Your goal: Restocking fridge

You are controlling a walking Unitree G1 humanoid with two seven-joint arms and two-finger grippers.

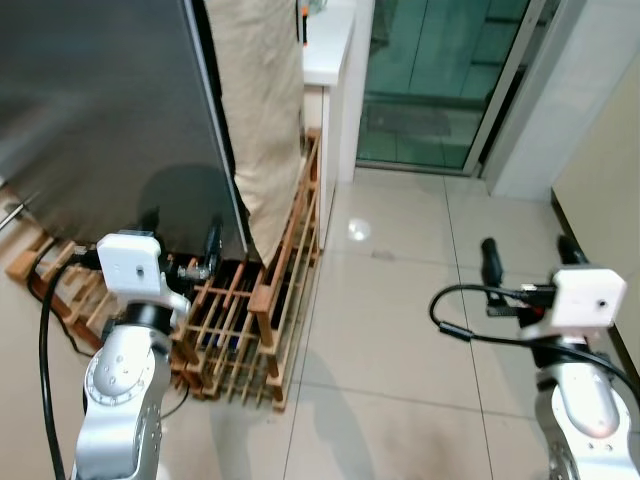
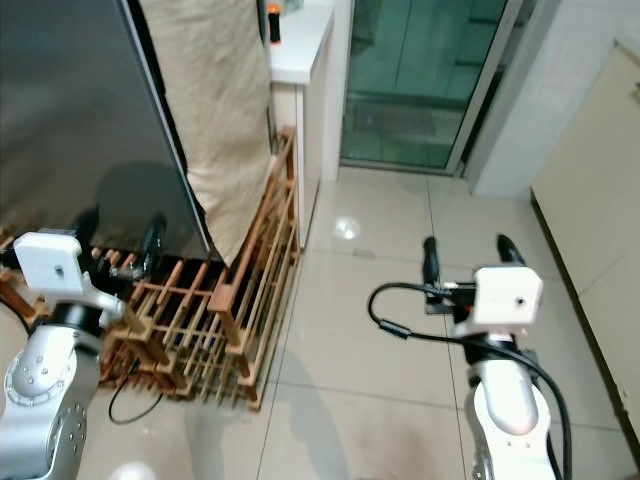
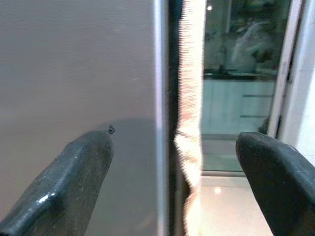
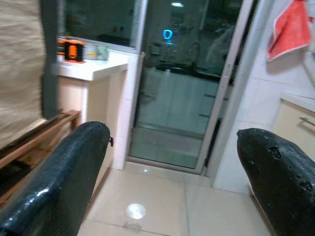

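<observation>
The tall brushed-steel fridge door (image 1: 110,100) is standing shut at the robot's left, a beige cloth (image 1: 258,110) draping its edge above a slatted wooden rack (image 1: 270,310). The left gripper (image 3: 172,177) is hovering spread before that edge, probably preparing to pull it open; the right gripper (image 1: 528,262) is waiting spread and empty.

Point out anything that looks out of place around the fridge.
A beige cloth hangs down the side of the steel fridge, draping onto a wooden rack beneath the fridge, beside the white counter. Nothing looks spilled or broken.
</observation>
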